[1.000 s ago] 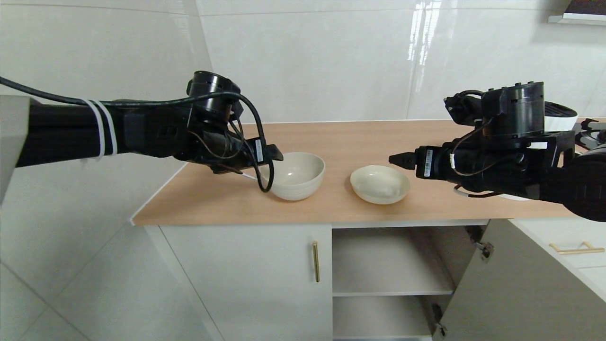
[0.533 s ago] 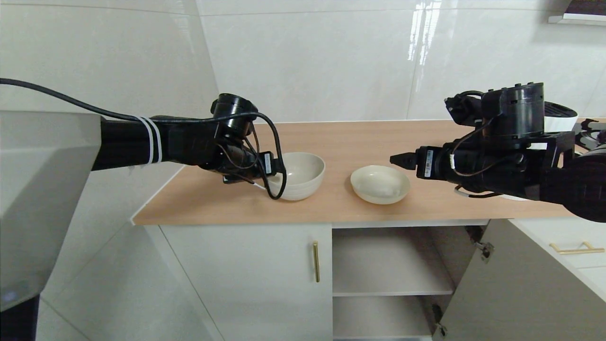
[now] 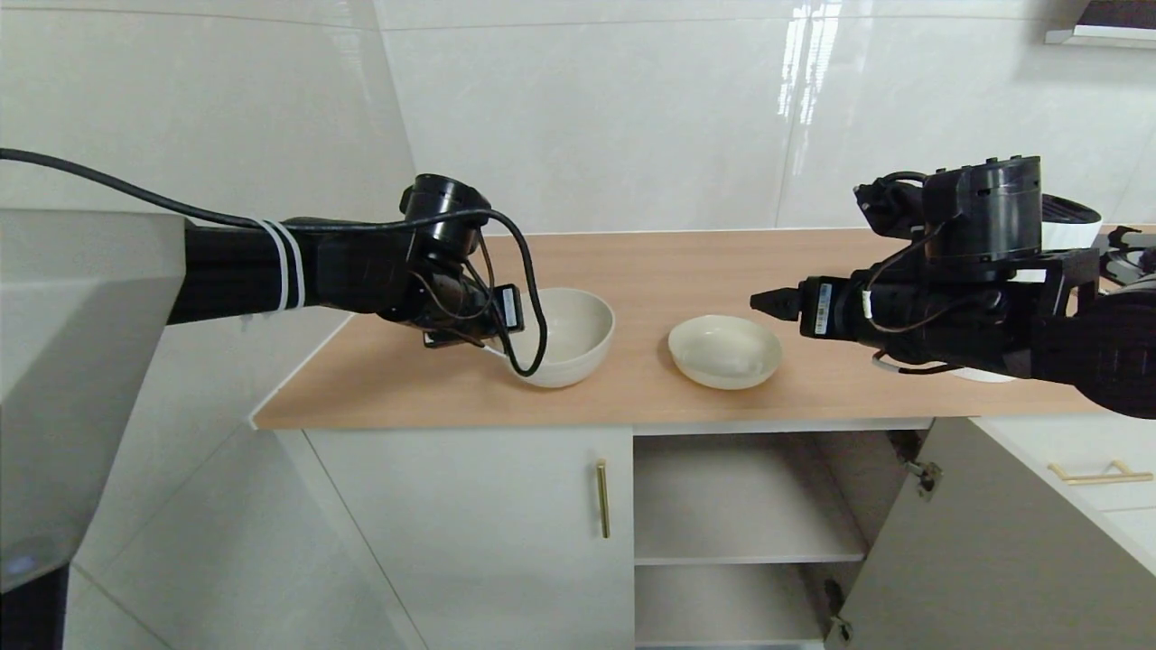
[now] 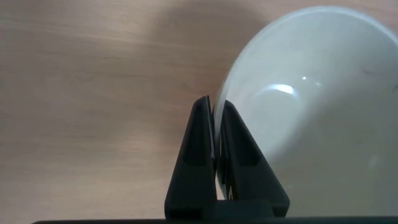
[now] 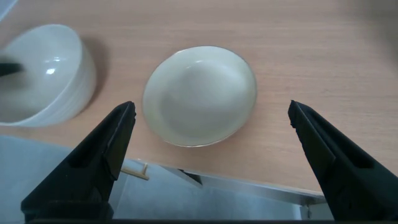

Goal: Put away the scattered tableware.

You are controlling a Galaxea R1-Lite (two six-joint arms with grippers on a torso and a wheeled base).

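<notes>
Left wrist view: left gripper [image 4: 216, 107] clamps the glossy cream bowl [image 4: 317, 93]; right gripper [image 5: 210, 107] spread wide.

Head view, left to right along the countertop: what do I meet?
The left pincer → deep bowl, clamped by it at the rim → shallow bowl → right pincer, open.

Wood counter [image 3: 650, 271] w/ deep bowl [image 3: 573, 338] & shallow bowl [image 3: 725, 352] apart.

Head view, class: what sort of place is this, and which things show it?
Probably a kitchen: a wooden counter against a tiled wall, a deep bowl and a shallow bowl on it, and an open cupboard with shelves below.
</notes>
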